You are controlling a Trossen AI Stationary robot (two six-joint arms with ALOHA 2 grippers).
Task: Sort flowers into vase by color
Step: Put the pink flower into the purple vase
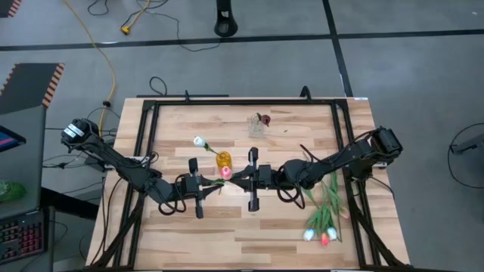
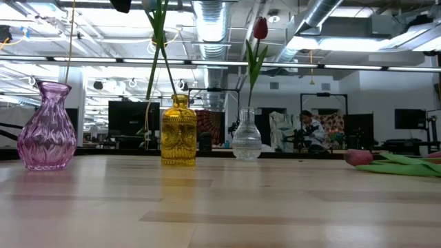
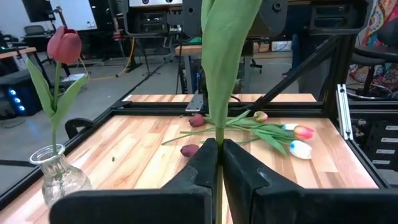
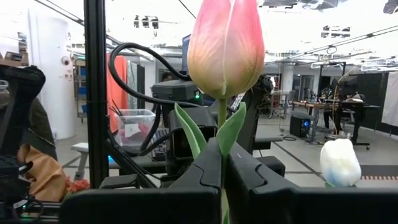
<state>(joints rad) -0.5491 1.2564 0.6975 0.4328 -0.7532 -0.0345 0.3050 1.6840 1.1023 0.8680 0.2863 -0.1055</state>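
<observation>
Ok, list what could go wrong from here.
1. Both the left claw and the right claw seem shut on one pink tulip; pulling apart could bend or snap its stem.
2. The yellow vase holding a white tulip stands close beside them; a careless swing could topple it.

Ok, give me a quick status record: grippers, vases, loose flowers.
left gripper: shut on the pink tulip, on its stem, mid-table
right gripper: shut on the same stem, just under the head
yellow glass vase: holds white tulip
clear glass vase: holds dark red tulip
purple glass vase: empty
loose tulips: heap on the wooden table, right side
</observation>
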